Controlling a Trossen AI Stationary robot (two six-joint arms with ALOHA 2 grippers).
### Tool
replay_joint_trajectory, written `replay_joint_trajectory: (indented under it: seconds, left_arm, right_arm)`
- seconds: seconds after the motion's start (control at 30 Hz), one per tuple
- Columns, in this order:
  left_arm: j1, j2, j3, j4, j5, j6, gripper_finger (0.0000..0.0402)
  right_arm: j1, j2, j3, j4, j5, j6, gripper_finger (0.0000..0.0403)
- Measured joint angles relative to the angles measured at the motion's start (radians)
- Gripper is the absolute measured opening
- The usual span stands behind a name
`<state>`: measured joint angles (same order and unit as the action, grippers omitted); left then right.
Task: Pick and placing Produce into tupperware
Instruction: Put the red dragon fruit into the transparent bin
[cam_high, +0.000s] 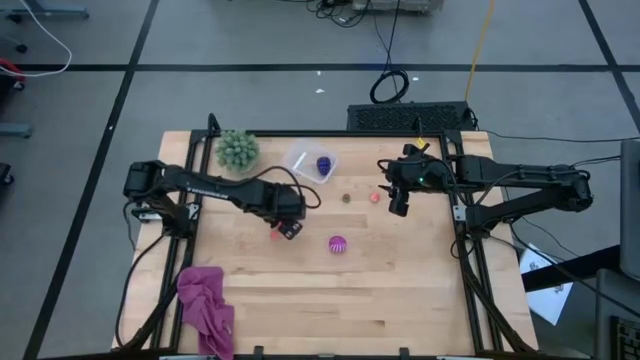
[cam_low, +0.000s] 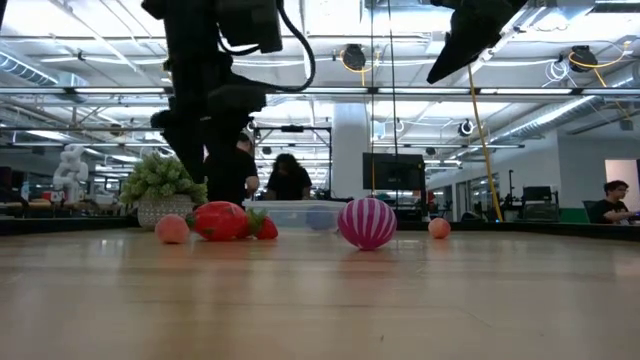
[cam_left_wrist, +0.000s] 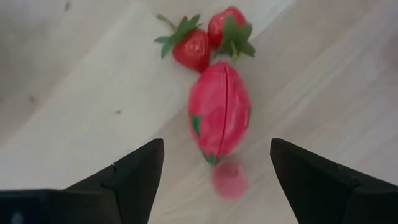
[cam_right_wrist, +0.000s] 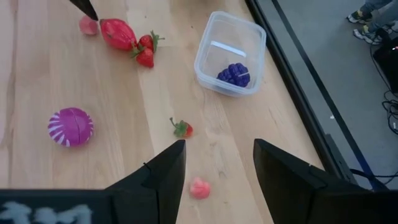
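On the far left of the light wooden bench (cam_high: 300, 290) we note a crumpled magenta cloth (cam_high: 207, 305) and a green bushy plant (cam_high: 238, 149); neither belongs to the task. The left gripper (cam_left_wrist: 214, 165) hovers just above a cluster of produce: a glossy red oval toy vegetable (cam_left_wrist: 219, 112), two small red strawberries (cam_left_wrist: 191, 48) beside it, and a small pink round piece (cam_left_wrist: 229, 180) nearest the gripper. Its jaws are spread wide, straddling the red oval one, so we judge it is lining up a pick there. The small clear rectangular plastic tub (cam_right_wrist: 231, 53) sits at the back of the bench, just beyond that cluster, already holding one blue-purple knobbly berry (cam_right_wrist: 234, 73). A magenta ball with white stripes (cam_right_wrist: 70, 126) lies alone toward the front. A tiny red-and-green piece (cam_right_wrist: 182, 129) and a small pink fruit (cam_right_wrist: 199, 187) lie between the tub and the right gripper (cam_right_wrist: 217, 168), whose jaws are spread, empty, held above the bench, likely waiting near the pink fruit.
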<state>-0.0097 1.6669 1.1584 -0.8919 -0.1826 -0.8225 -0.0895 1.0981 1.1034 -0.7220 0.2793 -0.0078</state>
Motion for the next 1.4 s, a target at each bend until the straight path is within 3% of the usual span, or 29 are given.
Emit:
replay_joint_trajectory:
  seconds: [0.4,0.83,1.4]
  left_arm:
    - [0.002,0.008,-0.09,0.153,0.02,-0.012,0.0302]
    - [0.051,0.163,-0.09,0.221,0.09,0.073,0.0302]
    - [0.057,0.133,-0.095,0.252,0.078,0.084,0.0294]
  right_arm:
    - [0.0,0.0,0.0,0.0,-0.001,0.0,0.018]
    - [0.0,0.0,0.0,0.01,-0.001,0.008,0.018]
    - [0.0,0.0,0.0,0.017,-0.001,0.004,0.018]
